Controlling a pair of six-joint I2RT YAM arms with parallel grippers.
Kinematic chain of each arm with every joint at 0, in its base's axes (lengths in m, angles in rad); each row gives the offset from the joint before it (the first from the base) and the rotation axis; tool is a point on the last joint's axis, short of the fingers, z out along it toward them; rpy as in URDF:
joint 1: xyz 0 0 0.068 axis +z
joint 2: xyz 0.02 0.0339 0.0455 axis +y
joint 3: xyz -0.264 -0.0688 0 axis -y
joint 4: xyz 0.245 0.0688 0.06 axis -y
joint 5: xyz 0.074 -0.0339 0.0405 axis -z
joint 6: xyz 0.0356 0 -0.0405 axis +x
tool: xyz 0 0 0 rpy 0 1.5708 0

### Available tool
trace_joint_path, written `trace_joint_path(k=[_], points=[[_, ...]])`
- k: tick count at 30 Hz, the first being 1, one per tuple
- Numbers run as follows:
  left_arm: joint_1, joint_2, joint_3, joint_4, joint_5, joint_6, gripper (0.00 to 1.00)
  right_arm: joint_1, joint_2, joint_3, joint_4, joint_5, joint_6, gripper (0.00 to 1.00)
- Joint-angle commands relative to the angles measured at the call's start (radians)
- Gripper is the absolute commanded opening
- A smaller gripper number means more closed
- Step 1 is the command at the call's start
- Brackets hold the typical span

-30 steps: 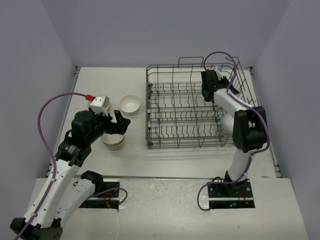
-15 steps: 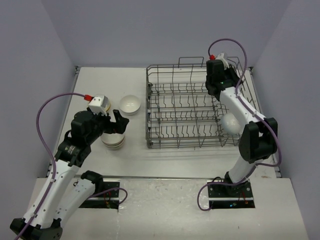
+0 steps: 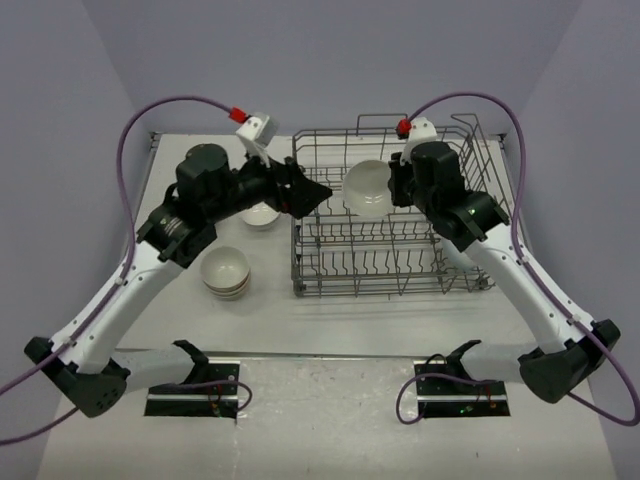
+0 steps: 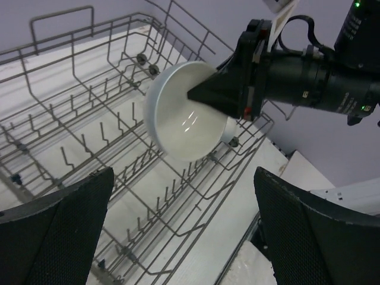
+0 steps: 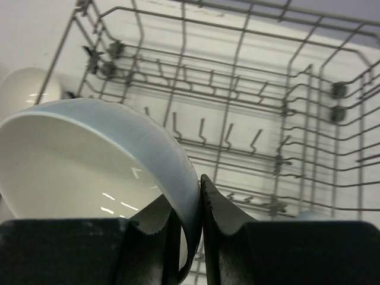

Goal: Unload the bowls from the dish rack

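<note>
The right claw (image 3: 393, 186) pinches a white bowl (image 3: 366, 188) by its rim, held above the rack (image 3: 372, 262); the left claw (image 3: 312, 192), spread wide, faces it from just left, likely for a handover

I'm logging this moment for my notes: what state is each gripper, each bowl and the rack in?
right gripper: shut on the white bowl's rim.
white bowl: held tilted above the dish rack.
left gripper: open, holding nothing.
stacked bowls: upright on the table.
single bowl: upright on the table, partly hidden.
dish rack: upright on the table.
</note>
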Motion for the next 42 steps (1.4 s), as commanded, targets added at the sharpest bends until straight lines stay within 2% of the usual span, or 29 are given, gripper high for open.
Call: trace_joint_path(k=[1,2,5,7,8,10,13,16,17,18,24,25,27,28,30,34,35,36,38,42], points=[[-0.125,0.125,0.153,-0.093,-0.119,0.065,1.00,-0.015,-0.064,-0.049,0.112,-0.331,0.189,0.00],[-0.149,0.177,0.205,-0.173,-0.281,0.082,1.00,-0.010,-0.075,-0.053,0.118,-0.337,0.223,0.00],[-0.189,0.256,0.255,-0.262,-0.434,0.079,1.00,0.011,-0.104,-0.063,0.127,-0.335,0.250,0.00],[-0.221,0.309,0.295,-0.298,-0.553,0.078,0.96,0.025,-0.116,-0.064,0.118,-0.329,0.252,0.00],[-0.226,0.323,0.307,-0.331,-0.581,0.069,0.88,0.033,-0.126,-0.069,0.117,-0.318,0.266,0.00],[-0.239,0.345,0.322,-0.346,-0.609,0.067,0.82,0.040,-0.144,-0.095,0.133,-0.315,0.277,0.00],[-0.264,0.395,0.344,-0.370,-0.686,0.061,0.68,0.054,-0.169,-0.106,0.137,-0.298,0.301,0.00],[-0.299,0.447,0.378,-0.416,-0.745,0.062,0.39,0.074,-0.173,-0.103,0.129,-0.249,0.312,0.00],[-0.308,0.461,0.402,-0.431,-0.764,0.058,0.15,0.088,-0.175,-0.103,0.129,-0.217,0.310,0.00],[-0.324,0.475,0.414,-0.445,-0.784,0.053,0.02,0.091,-0.173,-0.101,0.126,-0.200,0.310,0.00],[-0.347,0.494,0.442,-0.507,-0.960,-0.005,0.00,0.106,-0.185,-0.147,0.161,-0.130,0.313,0.02],[-0.347,0.488,0.442,-0.517,-1.003,-0.026,0.00,0.105,-0.188,-0.155,0.167,-0.123,0.313,0.15],[-0.330,0.468,0.441,-0.520,-1.013,-0.045,0.00,0.105,-0.178,-0.162,0.172,-0.119,0.310,0.27],[-0.318,0.459,0.431,-0.513,-1.008,-0.062,0.00,0.105,-0.172,-0.161,0.167,-0.105,0.306,0.60],[-0.255,0.422,0.415,-0.498,-0.970,-0.077,0.00,0.105,-0.152,-0.146,0.137,-0.067,0.304,0.99],[-0.016,0.351,0.329,-0.424,-0.812,-0.083,0.00,0.090,-0.194,-0.162,0.097,0.063,0.281,0.99],[0.094,0.348,0.319,-0.413,-0.780,-0.077,0.00,0.083,-0.213,-0.170,0.097,0.065,0.280,0.99],[0.150,0.356,0.310,-0.405,-0.705,-0.071,0.00,0.076,-0.251,-0.191,0.098,0.064,0.272,0.99],[0.269,0.400,0.304,-0.399,-0.646,-0.067,0.00,0.074,-0.285,-0.216,0.097,0.071,0.263,0.99],[0.373,0.520,0.299,-0.369,-0.476,-0.063,0.00,0.059,-0.349,-0.256,0.094,0.073,0.244,0.99]])
